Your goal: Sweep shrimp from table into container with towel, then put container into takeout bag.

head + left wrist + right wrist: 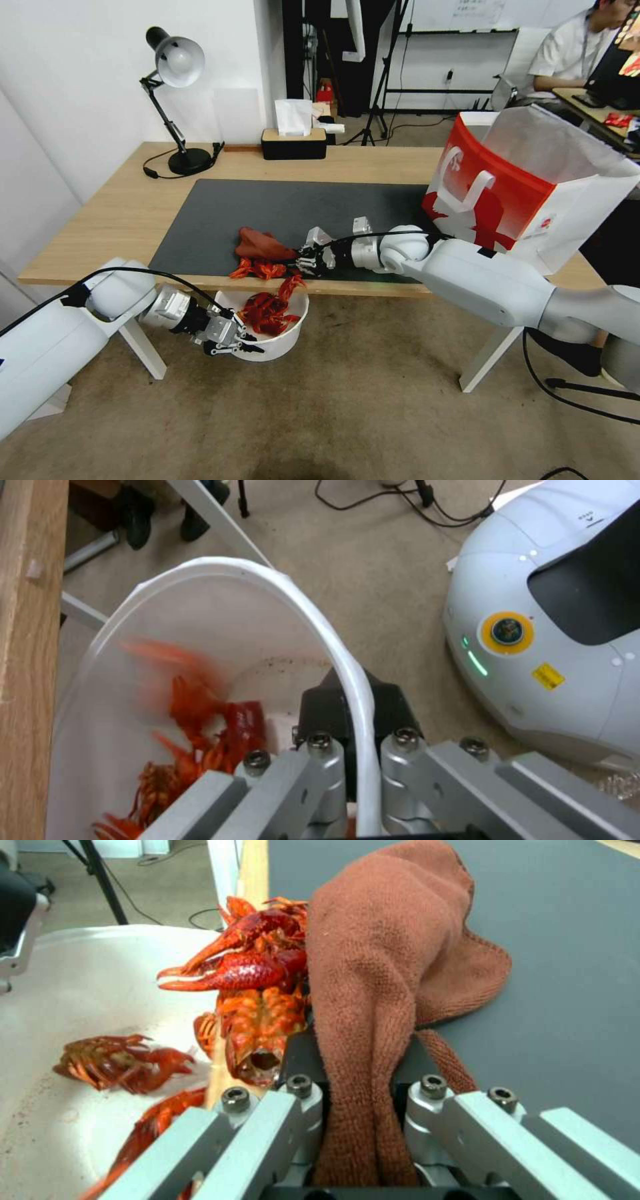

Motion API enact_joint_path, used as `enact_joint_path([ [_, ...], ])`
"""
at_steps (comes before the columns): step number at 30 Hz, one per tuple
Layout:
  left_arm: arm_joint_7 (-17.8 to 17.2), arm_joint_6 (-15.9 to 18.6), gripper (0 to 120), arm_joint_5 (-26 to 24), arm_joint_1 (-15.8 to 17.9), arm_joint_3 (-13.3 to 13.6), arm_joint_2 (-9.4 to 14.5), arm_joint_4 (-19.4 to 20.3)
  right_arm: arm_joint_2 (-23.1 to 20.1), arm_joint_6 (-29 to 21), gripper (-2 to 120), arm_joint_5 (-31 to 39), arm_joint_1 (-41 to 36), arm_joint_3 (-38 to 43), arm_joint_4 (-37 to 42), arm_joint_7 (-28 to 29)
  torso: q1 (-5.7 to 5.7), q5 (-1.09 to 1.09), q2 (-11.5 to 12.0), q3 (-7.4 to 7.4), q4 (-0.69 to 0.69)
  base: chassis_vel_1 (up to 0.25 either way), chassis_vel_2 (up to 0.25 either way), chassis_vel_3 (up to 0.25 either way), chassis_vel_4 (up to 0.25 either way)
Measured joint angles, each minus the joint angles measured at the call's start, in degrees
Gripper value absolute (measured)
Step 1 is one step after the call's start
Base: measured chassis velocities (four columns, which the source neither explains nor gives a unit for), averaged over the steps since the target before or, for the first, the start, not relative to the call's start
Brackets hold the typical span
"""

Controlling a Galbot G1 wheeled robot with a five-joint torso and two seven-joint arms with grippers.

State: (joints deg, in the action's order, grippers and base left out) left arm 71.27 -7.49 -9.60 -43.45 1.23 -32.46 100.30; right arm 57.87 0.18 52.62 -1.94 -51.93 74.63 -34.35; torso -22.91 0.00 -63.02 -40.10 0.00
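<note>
Right gripper [305,260] low over the near edge of the table [127,207], clamped on the towel [261,245]; cloth pinched between both fingers [293,1100] and bunched ahead of them on the dark mat [280,207]. Just beside the towel, on the edge side of that gripper, a small heap of shrimp [259,269] pressed against the cloth, claws hanging past the table lip. One more mid-fall just beyond the fingertips, between edge and bowl.

Left gripper [235,341] below table height, closed on the rim of the container [283,347]; one finger [327,710] inside the wall, the other outside, white rim running between them. Container held just under the table edge, directly below the right gripper. Several shrimp already inside, lying on the floor of the bowl beyond the inner finger, some blurred.

Takeout bag [493,193] upright on the table, well apart from both grippers, behind the right forearm, mouth open.
</note>
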Motion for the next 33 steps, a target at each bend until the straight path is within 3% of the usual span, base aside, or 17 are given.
enact_joint_path([
  [33, -0.17, 0.12, 0, -0.50, -0.14, -0.54, 0.23, 0.23, -3.16, -1.91, 9, 1.71, -1.27, -3.17, 10.36, -0.71, 0.00, 0.00, 0.00, 0.00, 0.00, 0.000, 0.000, 0.000, 0.000],
])
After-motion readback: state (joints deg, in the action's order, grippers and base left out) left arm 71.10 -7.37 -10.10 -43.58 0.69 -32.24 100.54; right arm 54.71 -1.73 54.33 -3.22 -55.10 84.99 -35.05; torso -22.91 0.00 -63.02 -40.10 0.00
